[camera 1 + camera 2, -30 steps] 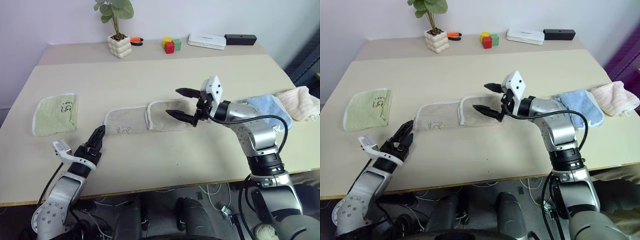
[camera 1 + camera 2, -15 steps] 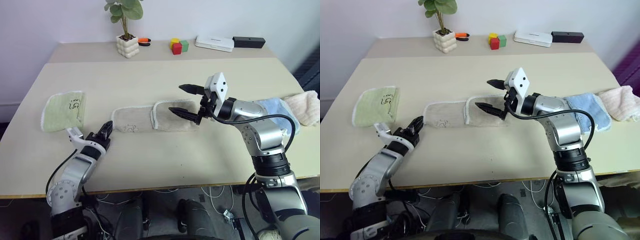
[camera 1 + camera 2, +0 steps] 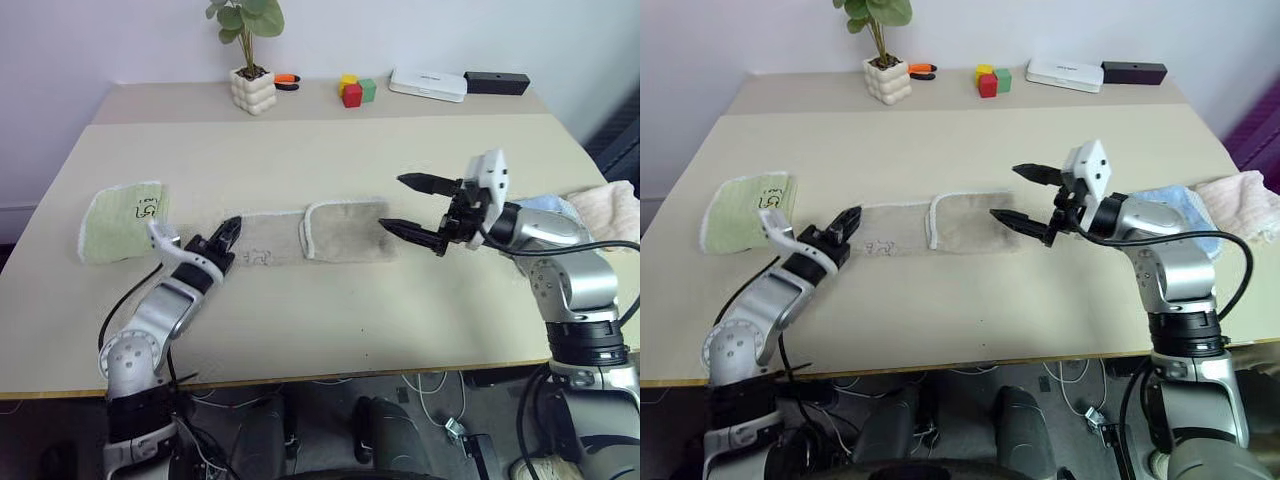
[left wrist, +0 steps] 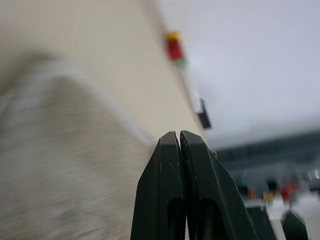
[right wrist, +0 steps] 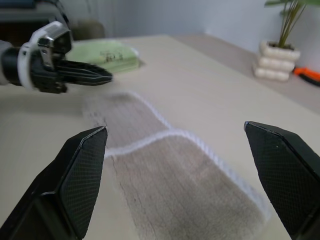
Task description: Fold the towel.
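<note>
Head stereo pair looking down over table (image 3: 300,330), wrist cameras low, close

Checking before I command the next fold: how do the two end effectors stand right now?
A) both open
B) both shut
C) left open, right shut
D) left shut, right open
D: the left end effector has its fingers pressed together at the towel's left end, while the right end effector is spread wide.

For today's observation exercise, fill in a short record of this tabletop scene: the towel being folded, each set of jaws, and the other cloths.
towel: beige towel, flat on the table, one end folded over itself
left gripper: jaws shut, at the towel's unfolded end
right gripper: jaws open, empty, above the folded end
other cloths: green towel, blue towel, pink towel
</note>
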